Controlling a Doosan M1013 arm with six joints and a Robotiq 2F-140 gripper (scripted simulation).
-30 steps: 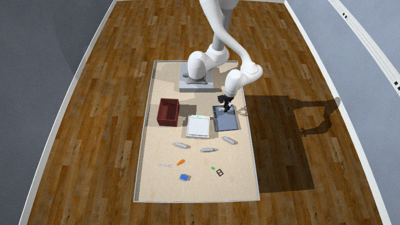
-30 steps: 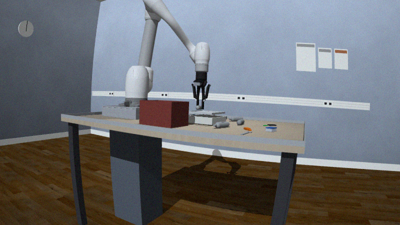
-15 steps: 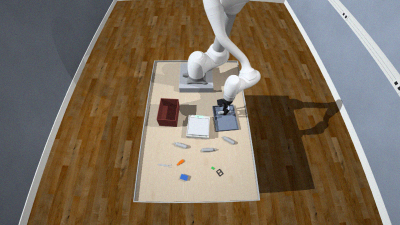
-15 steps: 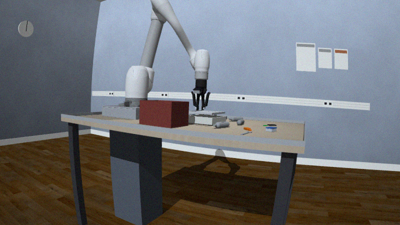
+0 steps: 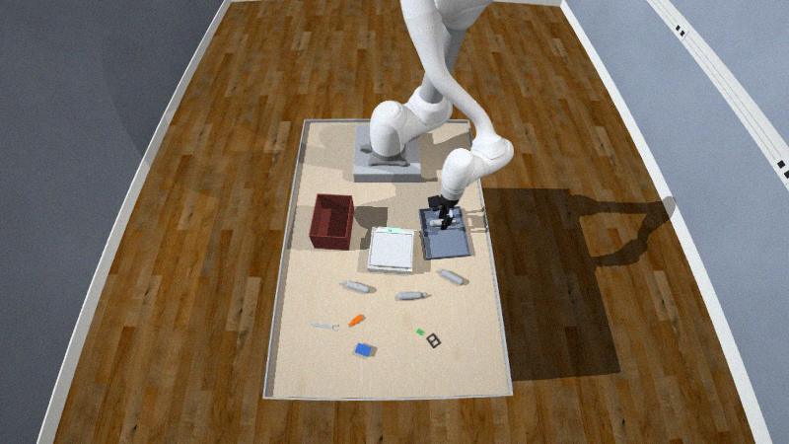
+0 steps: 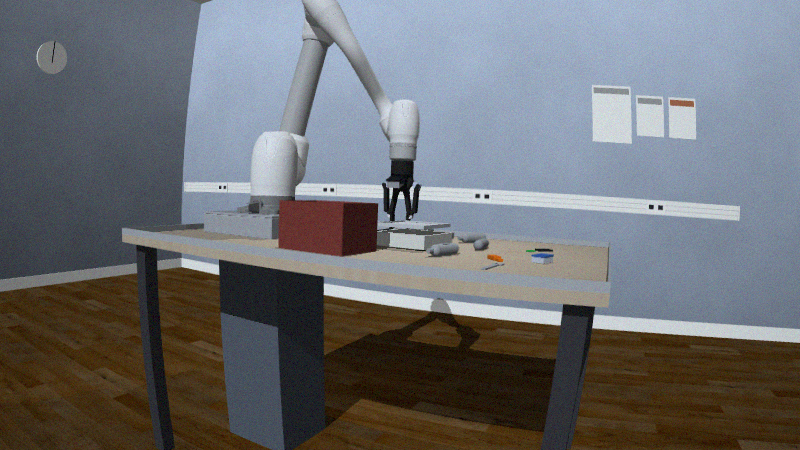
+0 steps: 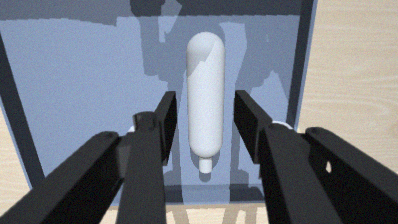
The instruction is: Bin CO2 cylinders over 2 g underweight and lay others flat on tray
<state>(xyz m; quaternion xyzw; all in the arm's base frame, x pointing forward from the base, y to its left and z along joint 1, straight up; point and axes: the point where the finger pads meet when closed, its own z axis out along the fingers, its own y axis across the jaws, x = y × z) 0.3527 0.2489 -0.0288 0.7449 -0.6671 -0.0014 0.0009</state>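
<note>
A grey CO2 cylinder (image 7: 205, 100) lies lengthwise on the floor of the blue-grey tray (image 5: 446, 234), its neck pointing toward the wrist camera. My gripper (image 7: 205, 106) hangs just above it, also in the top view (image 5: 444, 218) and the exterior view (image 6: 401, 215). The fingers are open, with a gap on each side of the cylinder. Three more cylinders lie on the table in front of the scale: one left (image 5: 356, 286), one in the middle (image 5: 410, 296), one right (image 5: 451, 276). The white scale (image 5: 391, 249) stands left of the tray. The dark red scrap bin (image 5: 331, 220) stands left of the scale.
The arm's grey base block (image 5: 386, 160) stands behind the bin and scale. Small clutter lies toward the table's front: a wrench (image 5: 325, 327), an orange piece (image 5: 356, 320), a blue block (image 5: 362, 349), a green piece (image 5: 420, 332) and a black frame (image 5: 434, 340).
</note>
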